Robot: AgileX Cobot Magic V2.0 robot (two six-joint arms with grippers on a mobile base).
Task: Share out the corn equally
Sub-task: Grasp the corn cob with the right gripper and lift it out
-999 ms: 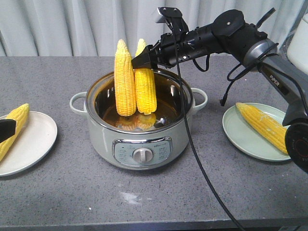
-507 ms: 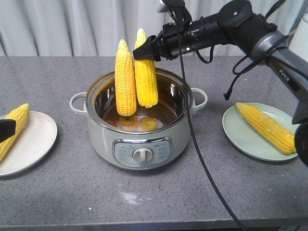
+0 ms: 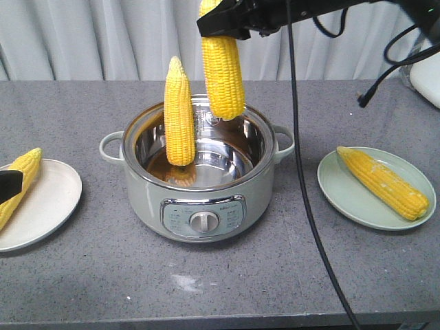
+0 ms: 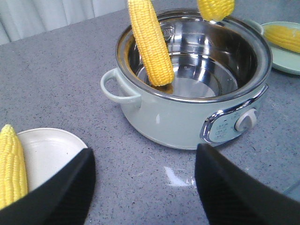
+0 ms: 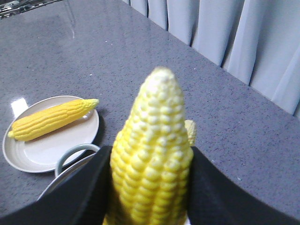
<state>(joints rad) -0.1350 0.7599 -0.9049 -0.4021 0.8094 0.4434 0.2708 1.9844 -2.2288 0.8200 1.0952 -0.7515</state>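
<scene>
- Corn cob hangs upright over the pot, its tip end clamped in the right gripper.
- Second cob stands in the pot, leaning on its left wall.
- Third cob lies on the left plate; fourth cob lies on the right plate.
- Left gripper is low by the left plate, fingers apart and empty.
- Black cable hangs just right of the pot's right handle.

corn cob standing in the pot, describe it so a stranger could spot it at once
Start at the pale green pot in the middle of the grey table. One corn cob stands upright inside it, at its left side, tip up. Unlike the held cob above the pot, the left plate's cob and the right plate's cob, nothing grips it.
</scene>
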